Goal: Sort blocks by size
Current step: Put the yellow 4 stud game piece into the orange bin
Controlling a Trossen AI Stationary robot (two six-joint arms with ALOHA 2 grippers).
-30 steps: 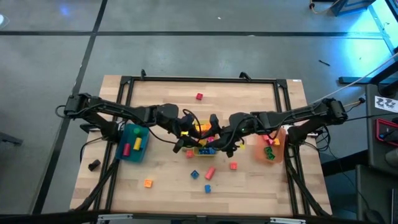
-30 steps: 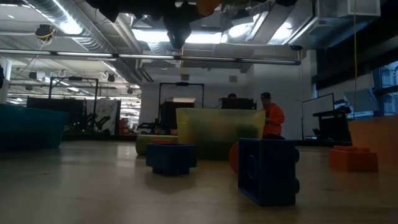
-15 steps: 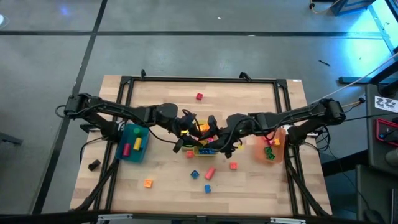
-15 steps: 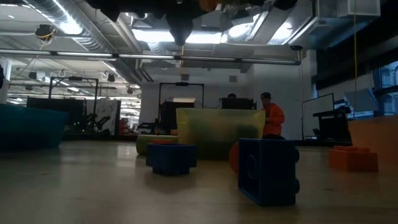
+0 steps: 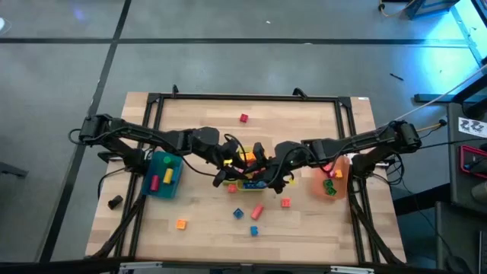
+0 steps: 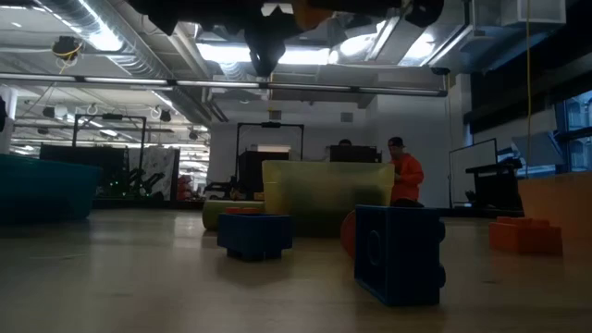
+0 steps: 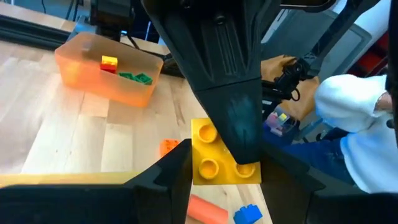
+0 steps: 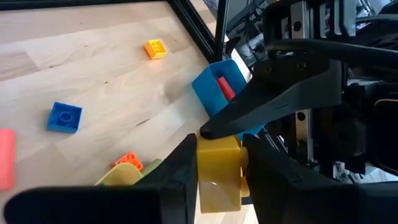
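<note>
Grey concrete floor surrounds a pale wooden table (image 5: 205, 122) edged by a black frame; beyond it the low view shows an open workroom with ceiling pipes, monitors and a person in an orange top (image 6: 405, 176) standing far off

Three bins sit on the table: a blue bin (image 5: 161, 173) on the left side holding red and yellow pieces, an orange bin (image 5: 330, 181) on the right side with green and yellow ones, and a yellow bin (image 5: 251, 181) in the middle, largely covered by the arms

Both arms reach inward and meet above that middle bin. The left gripper (image 7: 224, 165) and the right gripper (image 8: 214, 167) both clamp the same yellow brick (image 7: 217, 158), a flat square studded piece pinched between each pair of dark fingers, held in the air over the table centre. From above, the brick looks like the yellow patch between the two wrists, though the arms crowd it

Loose blocks lie apart on the wood: a red cube (image 5: 243, 118) towards the far edge, a pink bar (image 5: 257, 211), a small orange block (image 5: 285, 202), two blue cubes (image 5: 238, 212) and an orange cube (image 5: 181, 224) nearer the front
</note>
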